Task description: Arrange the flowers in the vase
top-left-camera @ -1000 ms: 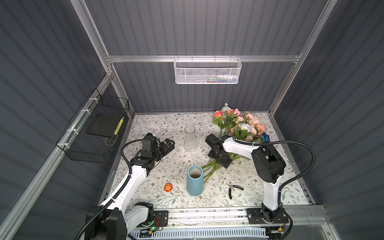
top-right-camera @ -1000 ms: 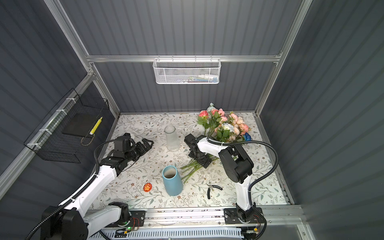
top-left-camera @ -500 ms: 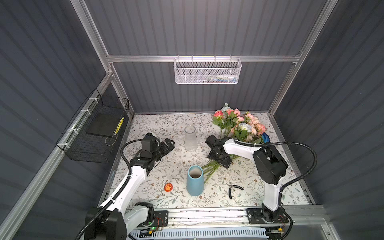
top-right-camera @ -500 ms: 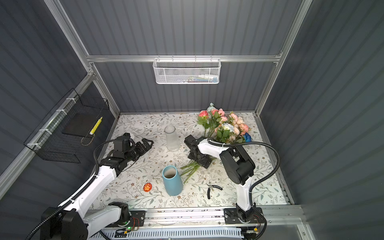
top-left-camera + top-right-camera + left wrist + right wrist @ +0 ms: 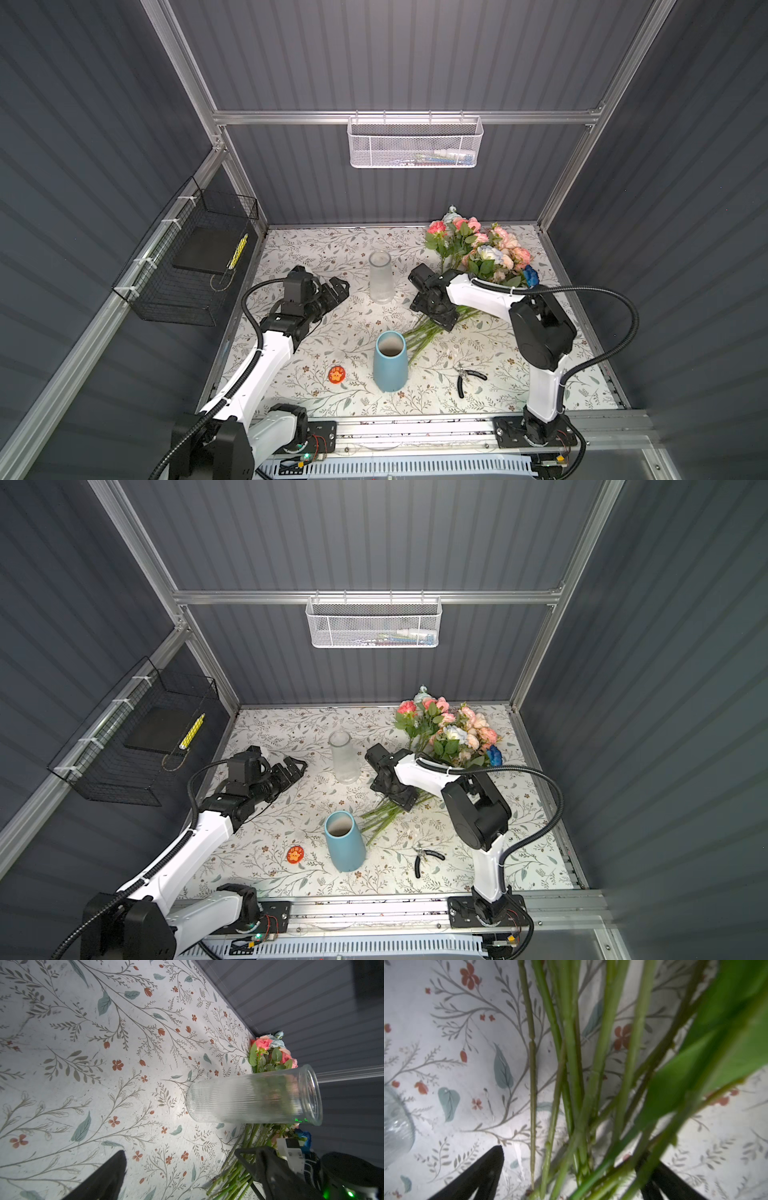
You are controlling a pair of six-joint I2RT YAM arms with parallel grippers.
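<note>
While the right gripper (image 5: 575,1157) hung spread wide over the flowers (image 5: 482,249), stems ran lengthwise btwn its jaws, cut ends twd the blue vase (image 5: 390,368).

flowers (image 5: 726,1028) blurred up close; white basket (image 5: 374,145) contents too small.

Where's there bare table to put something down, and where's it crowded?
Bare: the far-left corner, between the left gripper, the glass vase and the back wall; also the front edge between the blue vase and the pliers. Crowded: the middle, where flower stems run under the right gripper.
</note>
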